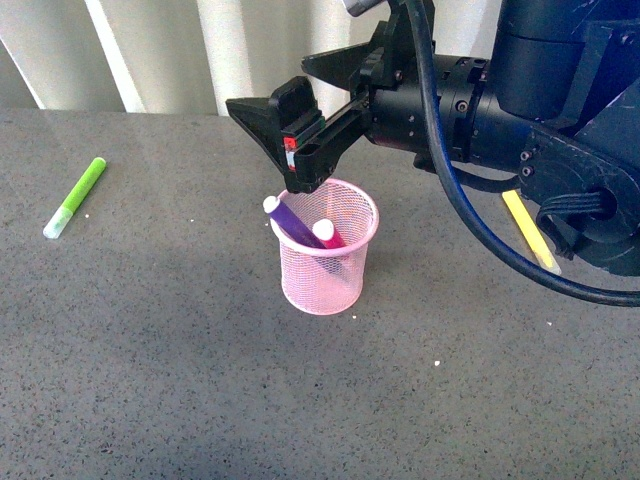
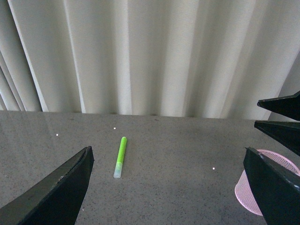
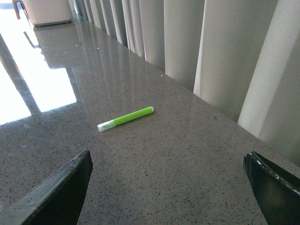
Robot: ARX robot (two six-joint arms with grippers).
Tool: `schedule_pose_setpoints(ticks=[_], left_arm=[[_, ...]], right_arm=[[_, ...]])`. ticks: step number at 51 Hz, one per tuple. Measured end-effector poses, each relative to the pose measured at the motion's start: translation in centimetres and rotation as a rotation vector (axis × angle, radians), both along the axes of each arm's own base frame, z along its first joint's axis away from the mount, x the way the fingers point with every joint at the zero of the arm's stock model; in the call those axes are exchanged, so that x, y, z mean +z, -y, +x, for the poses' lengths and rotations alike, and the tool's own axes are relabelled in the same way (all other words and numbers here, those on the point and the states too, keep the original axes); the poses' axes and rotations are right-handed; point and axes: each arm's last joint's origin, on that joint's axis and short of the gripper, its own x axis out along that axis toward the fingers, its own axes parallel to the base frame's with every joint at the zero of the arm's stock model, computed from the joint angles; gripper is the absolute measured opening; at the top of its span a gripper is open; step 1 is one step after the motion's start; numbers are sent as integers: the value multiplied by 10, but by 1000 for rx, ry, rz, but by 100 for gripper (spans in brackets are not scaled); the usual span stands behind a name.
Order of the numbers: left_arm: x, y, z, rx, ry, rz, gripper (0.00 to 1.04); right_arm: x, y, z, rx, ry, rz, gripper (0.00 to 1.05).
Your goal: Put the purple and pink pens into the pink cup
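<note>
Grey speckled bench (image 1: pixel 200 380) runs back to pale curtains; in the front view the pink cup (image 1: pixel 325 262) stands mid-bench with the purple pen (image 1: pixel 292 222) and pink pen (image 1: pixel 328 234) leaning inside, caps up. Above its rim hovers the right claw (image 1: pixel 283 130), released and empty. A green marker (image 1: pixel 75 197) lies far left, a yellow marker (image 1: pixel 530 231) right. From the left wrist, the left claw (image 2: pixel 166 187) gapes wide, cup (image 2: pixel 246 192) beside one finger. From the right wrist, spread fingers (image 3: pixel 61 192) frame the green marker (image 3: pixel 125 118).

Grey table (image 1: pixel 200 400): pink cup (image 1: pixel 325 270), green marker (image 1: pixel 75 197), yellow marker (image 1: pixel 530 230)
</note>
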Motion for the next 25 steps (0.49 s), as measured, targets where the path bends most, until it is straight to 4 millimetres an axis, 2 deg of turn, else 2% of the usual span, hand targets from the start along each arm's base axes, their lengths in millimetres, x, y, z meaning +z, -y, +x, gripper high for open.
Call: schedule_pose_setpoints(ticks=[7,13,18,22,25], left_arm=[[0,0,0,0,0,0,98],[0,0,0,0,0,0,98],[0,0,0,0,0,0,98],[0,0,0,0,0,0,98],[0,0,0,0,0,0,98]], right_arm=[[21,8,1,-75,52,43,98],[58,27,1,-193,110,126,98],[99,53,-5,-330,178,185,98],[123,72,-15,-402,213,222,98],[147,97,-36,-494,250,239,98]])
